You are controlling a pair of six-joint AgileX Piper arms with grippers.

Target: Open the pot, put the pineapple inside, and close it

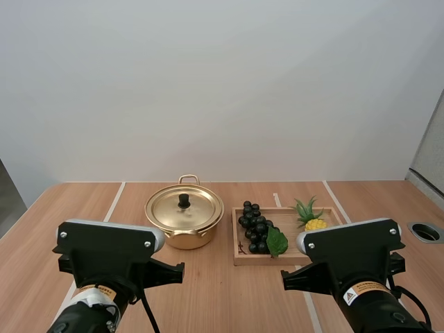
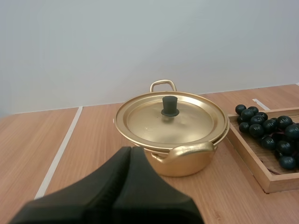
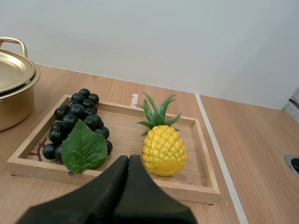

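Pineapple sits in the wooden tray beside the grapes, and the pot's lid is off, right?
Not quite. The lid is on the pot, as the left wrist view shows. The pineapple does sit in the wooden tray beside the grapes.

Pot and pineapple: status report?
Left gripper and right gripper shut, empty. Lid on pot. Pineapple on its side in wooden tray, beside grapes. Nothing blocking.

The high view looks forward and down over the table [image 1: 222, 298] from behind. The left wrist view closely faces the pot [image 2: 187, 163], the right the tray [image 3: 124, 128]; both views share both.
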